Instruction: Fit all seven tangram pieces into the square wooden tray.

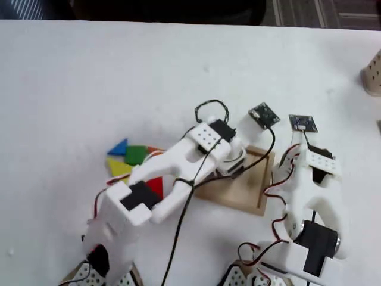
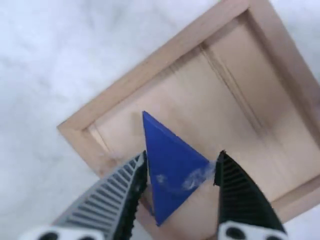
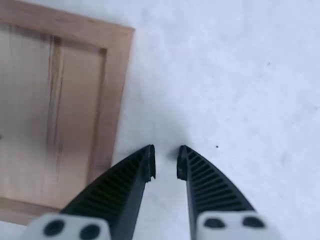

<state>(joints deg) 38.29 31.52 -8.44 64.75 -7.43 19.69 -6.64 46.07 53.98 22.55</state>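
- The left arm (image 1: 172,167) stretches from the near edge of the bench (image 1: 178,71) slantwise over the tray (image 1: 257,193), its wrist above the tray's left part.
- The left gripper (image 2: 180,162) points down into the tray. Its fingers (image 2: 115,195) pinch a blue triangle (image 2: 172,170), one on each side.
- The right arm (image 1: 312,196) stands folded just right of the tray.
- The right gripper (image 3: 166,160) hangs over bare bench beside the tray's rim. Its fingers (image 3: 125,185) are a narrow gap apart, with nothing between them.
- The blue triangle is flat and plain blue, with a pale smudge near one finger. One point reaches toward the tray's middle and another overlaps the near rim, so it seems raised off the floor.
- The tray is square, of light wood, with a raised rim and a grained floor. The floor around the held triangle is bare wood.
- Left of the tray, well apart from it, loose pieces lie close together on the bench: a blue piece (image 1: 119,147), a green piece (image 1: 137,155), a yellow piece (image 1: 118,168) and a red piece (image 1: 156,186), partly under the left arm.
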